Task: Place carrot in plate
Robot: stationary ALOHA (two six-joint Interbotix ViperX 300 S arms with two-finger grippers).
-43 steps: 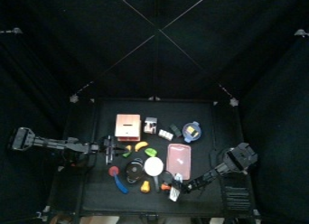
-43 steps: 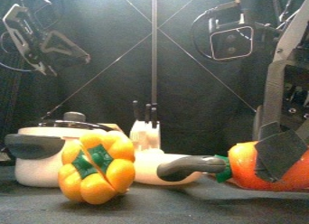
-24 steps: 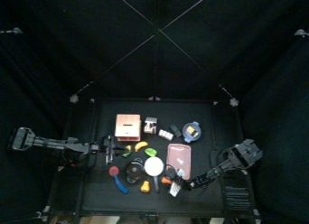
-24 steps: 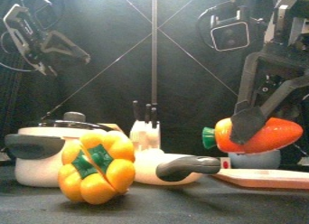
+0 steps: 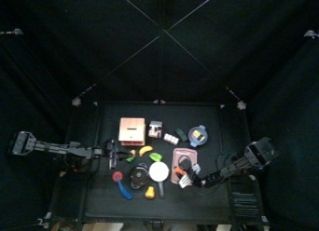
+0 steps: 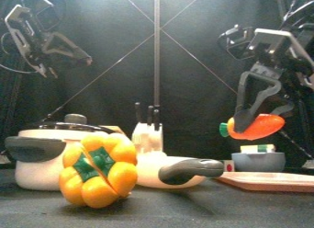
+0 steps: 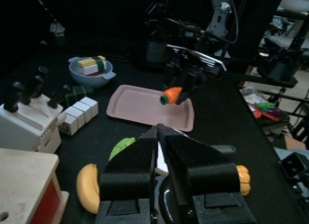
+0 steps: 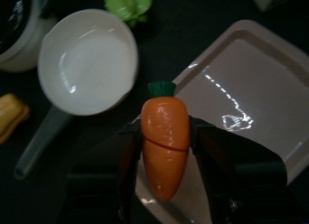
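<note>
The carrot is orange with a green top. My right gripper is shut on it and holds it in the air over the near edge of the pale pink plate. In the front view the carrot hangs well above the plate. In the top view the right gripper is at the plate's front end. The left wrist view shows the carrot above the plate. My left gripper is shut and empty, resting at the table's left.
A white pan lies beside the plate. A yellow bell pepper and a white pot stand at the front left. A knife block, a blue bowl and a wooden box are further back.
My right gripper has lifted the carrot from low near the table's front and carried it up and back, over the plate. The left arm has not moved.
</note>
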